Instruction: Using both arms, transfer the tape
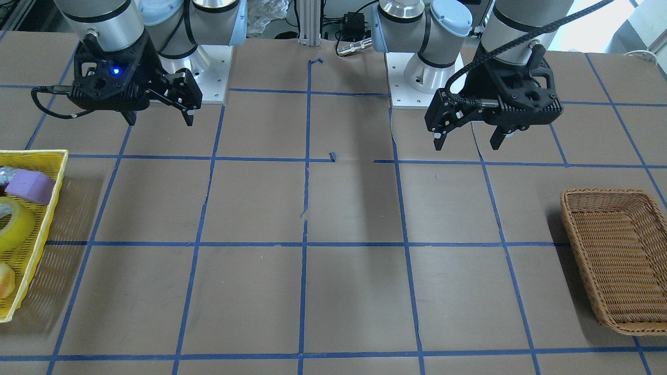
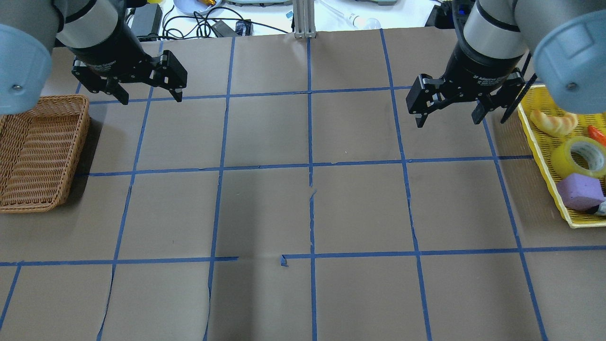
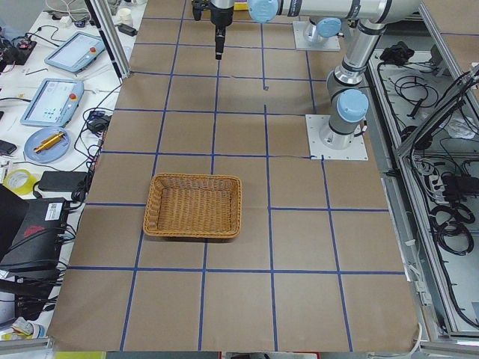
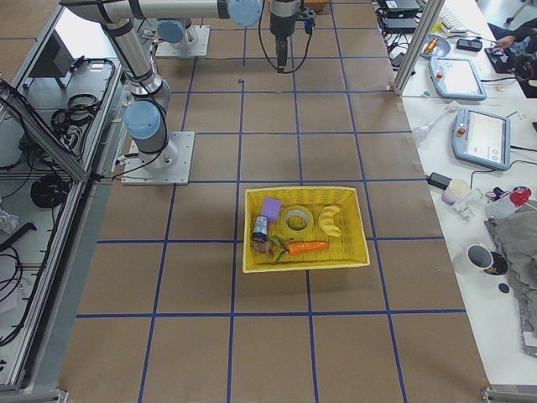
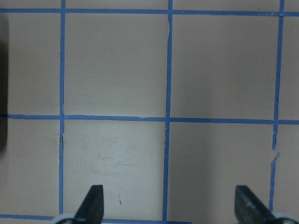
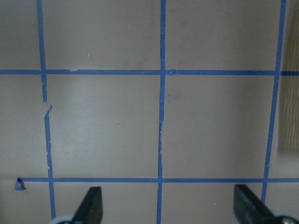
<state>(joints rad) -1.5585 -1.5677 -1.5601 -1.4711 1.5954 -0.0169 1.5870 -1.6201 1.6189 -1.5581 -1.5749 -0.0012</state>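
Note:
The yellow tape roll [image 2: 578,156] lies in a yellow basket [image 2: 544,163] at the table's right end, between a croissant and a purple block. It also shows in the front view [image 1: 13,226] and the right side view [image 4: 295,221]. My right gripper [image 2: 447,121] is open and empty, hovering above the table left of that basket; it also shows in the front view [image 1: 160,121]. My left gripper [image 2: 152,98] is open and empty above the table's left part, also in the front view [image 1: 466,145]. Both wrist views show only bare table between the spread fingertips [image 5: 93,198] [image 6: 92,198].
An empty brown wicker basket [image 2: 42,151] sits at the left end of the table, near my left gripper. The yellow basket also holds a purple block [image 2: 580,192], a croissant [image 2: 554,122], a carrot [image 4: 306,248] and a small dark item. Blue tape lines grid the brown table.

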